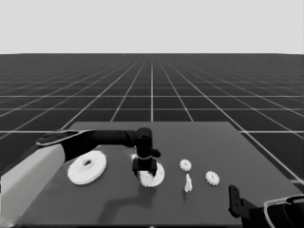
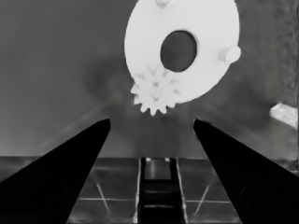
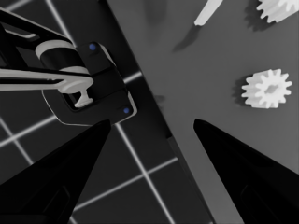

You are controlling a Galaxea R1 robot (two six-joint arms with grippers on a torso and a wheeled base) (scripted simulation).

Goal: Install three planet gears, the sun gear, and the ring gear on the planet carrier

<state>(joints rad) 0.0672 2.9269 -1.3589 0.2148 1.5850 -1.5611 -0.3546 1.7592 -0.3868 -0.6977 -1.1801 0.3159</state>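
A dark table (image 1: 228, 142) stands on a dark floor (image 1: 199, 80) ruled with a pale grid, running far to a blank pale band (image 1: 152, 26).

The head camera looks down across the bench (image 1: 199, 142) toward the horizon, taking in most of its top. The left wrist camera hangs close above the smaller round part (image 2: 187, 28), also seen mid-bench from the head. The right wrist camera faces the bench's edge and floor grid (image 3: 140, 163), sharing a gear (image 3: 267, 88) in from that edge.
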